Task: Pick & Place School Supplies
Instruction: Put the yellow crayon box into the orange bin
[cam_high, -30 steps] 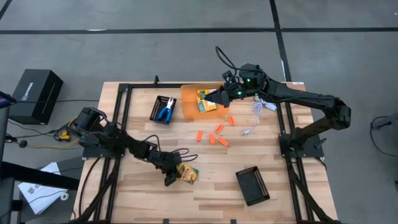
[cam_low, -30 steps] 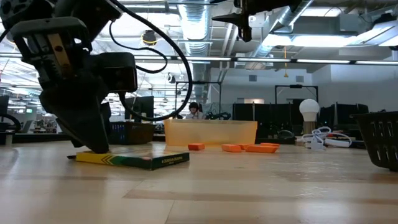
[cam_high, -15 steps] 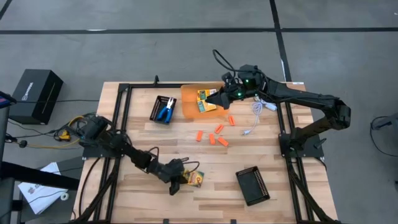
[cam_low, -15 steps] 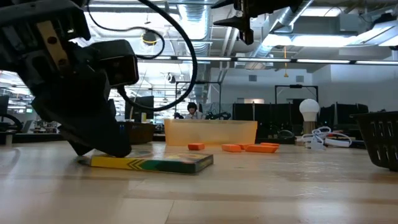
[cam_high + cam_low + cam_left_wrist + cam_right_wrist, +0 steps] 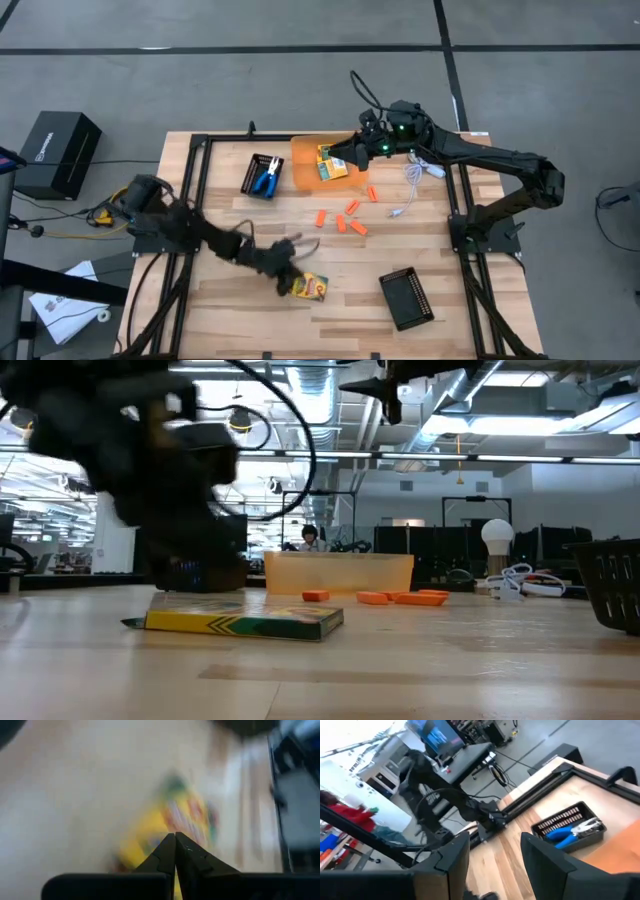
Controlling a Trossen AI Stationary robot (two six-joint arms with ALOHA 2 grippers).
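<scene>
Lying flat on the table (image 5: 200, 300) near its front edge, a yellow-and-green crayon box (image 5: 311, 287) sits just beside the left gripper (image 5: 290, 283), whose fingers are pressed together. The right gripper (image 5: 352, 152), fingers apart, hovers over the orange bin (image 5: 303, 158) holding another crayon box (image 5: 330, 162).

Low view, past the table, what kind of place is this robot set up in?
Probably a big open lab or workshop floor. Exposed ceiling ducts and strip lights run overhead, rows of workstations stand behind the wooden table, and a person sits at one far back.
</scene>
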